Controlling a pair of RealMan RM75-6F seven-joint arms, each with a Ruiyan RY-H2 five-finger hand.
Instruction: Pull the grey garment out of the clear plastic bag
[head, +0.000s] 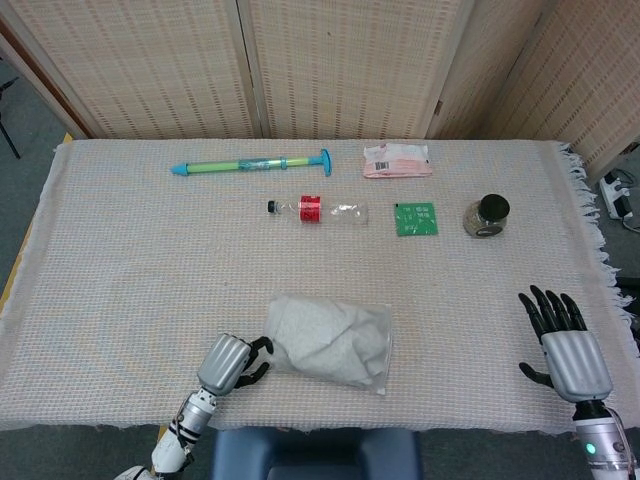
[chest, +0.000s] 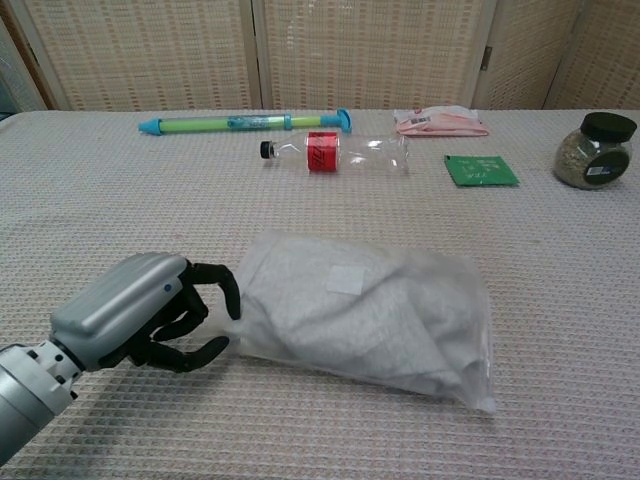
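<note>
The clear plastic bag (head: 335, 345) (chest: 440, 350) lies near the table's front edge with the grey garment (head: 320, 335) (chest: 340, 310) crumpled inside it. My left hand (head: 228, 362) (chest: 135, 318) is at the bag's left end. Its fingers (chest: 225, 290) curl over the top of the bag's edge and the thumb presses in from below, pinching the plastic. The bag's left corner is hidden behind them. My right hand (head: 570, 345) hangs over the front right of the table, far from the bag, its fingers spread and holding nothing. The chest view does not show it.
Along the back lie a green and blue pump tube (head: 250, 165) (chest: 245, 123), a plastic bottle with a red label (head: 318, 209) (chest: 335, 152), a pink packet (head: 397, 160), a green card (head: 416, 218) and a dark-lidded jar (head: 487, 215) (chest: 595, 150).
</note>
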